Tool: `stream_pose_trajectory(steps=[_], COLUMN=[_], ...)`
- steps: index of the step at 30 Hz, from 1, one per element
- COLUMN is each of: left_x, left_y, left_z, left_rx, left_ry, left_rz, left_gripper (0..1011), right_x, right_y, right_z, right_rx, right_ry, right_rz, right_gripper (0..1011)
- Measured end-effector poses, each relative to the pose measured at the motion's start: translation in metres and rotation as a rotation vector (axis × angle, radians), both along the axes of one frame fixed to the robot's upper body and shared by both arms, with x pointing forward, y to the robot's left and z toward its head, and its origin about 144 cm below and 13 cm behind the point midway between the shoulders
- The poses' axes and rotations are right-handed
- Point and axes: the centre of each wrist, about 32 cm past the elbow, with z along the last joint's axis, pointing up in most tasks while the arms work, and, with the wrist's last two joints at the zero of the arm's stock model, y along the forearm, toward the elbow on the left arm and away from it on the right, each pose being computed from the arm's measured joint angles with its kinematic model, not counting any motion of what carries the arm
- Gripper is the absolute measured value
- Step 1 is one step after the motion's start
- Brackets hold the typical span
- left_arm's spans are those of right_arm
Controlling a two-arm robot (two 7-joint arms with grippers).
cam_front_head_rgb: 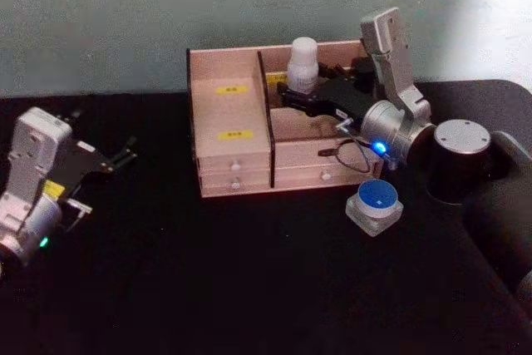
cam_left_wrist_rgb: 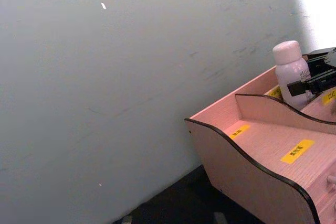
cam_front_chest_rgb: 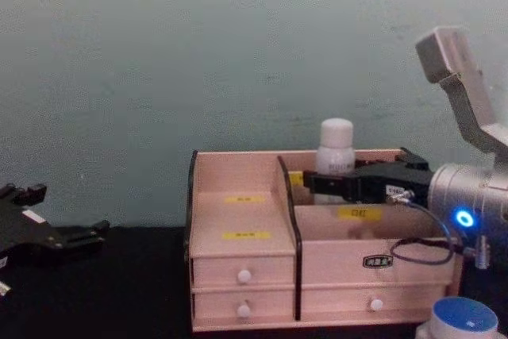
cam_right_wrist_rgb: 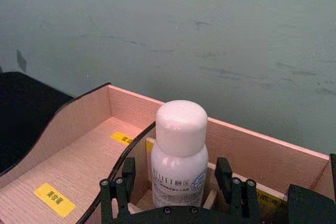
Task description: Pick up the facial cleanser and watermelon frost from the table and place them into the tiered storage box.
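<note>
The right hand [cam_right_wrist_rgb: 176, 165] reaches in over the right side of the tiered storage box [cam_front_head_rgb: 249, 180] and stands fully open. Its black fingers [cam_right_wrist_rgb: 127, 174] flank the facial cleanser [cam_right_wrist_rgb: 180, 150], with a thin strip of wood showing between each finger and the bottle, so it has hold of nothing. The cleanser stands upright in the rear right compartment. It is a smooth white bottle with a rounded cap, and the cap rises above the box's back wall. That compartment is tight: the back wall is close behind the bottle and the black curved divider [cam_front_head_rgb: 266, 122] runs along its left, while the space above is open up to the plain grey-green wall [cam_front_chest_rgb: 238, 53]. The box is pale pinkish wood with visible grain, stepped tiers, yellow labels [cam_front_head_rgb: 234, 135] and small white drawer knobs [cam_front_chest_rgb: 244, 276]. The watermelon frost [cam_front_head_rgb: 376, 204], a squat pale container with a round blue top, sits on the dark surface [cam_front_head_rgb: 249, 272] just before the box's right front corner, beneath the right arm's wrist. Ahead of the box the surface lies broad and bare. The left hand [cam_front_head_rgb: 120, 155] rests well off to the left, and it is fully open.
</note>
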Motion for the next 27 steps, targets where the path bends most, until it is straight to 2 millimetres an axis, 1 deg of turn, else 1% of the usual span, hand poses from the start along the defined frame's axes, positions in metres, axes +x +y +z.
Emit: stream_pose_trajectory(steps=[3, 12, 18, 24, 27], left_x=[0.000, 0.000, 0.000, 0.000, 0.000], left_y=[0.000, 0.000, 0.000, 0.000, 0.000], left_z=[0.000, 0.000, 0.000, 0.000, 0.000], left_rx=[0.000, 0.000, 0.000, 0.000, 0.000], left_ry=[0.000, 0.000, 0.000, 0.000, 0.000], left_rz=[0.000, 0.000, 0.000, 0.000, 0.000], left_gripper=[1001, 1001, 1001, 1001, 1001], right_x=[0.000, -0.007, -0.010, -0.018, -0.028], right_y=[0.000, 0.001, -0.002, -0.011, -0.020], right_z=[0.000, 0.010, 0.017, 0.027, 0.034], right_rx=[0.000, 0.012, 0.024, 0.040, 0.040], right_ry=[0.000, -0.055, -0.087, -0.116, -0.129], right_rz=[0.000, -0.003, -0.013, -0.029, -0.030], right_gripper=[1002, 1002, 1002, 1000, 1002])
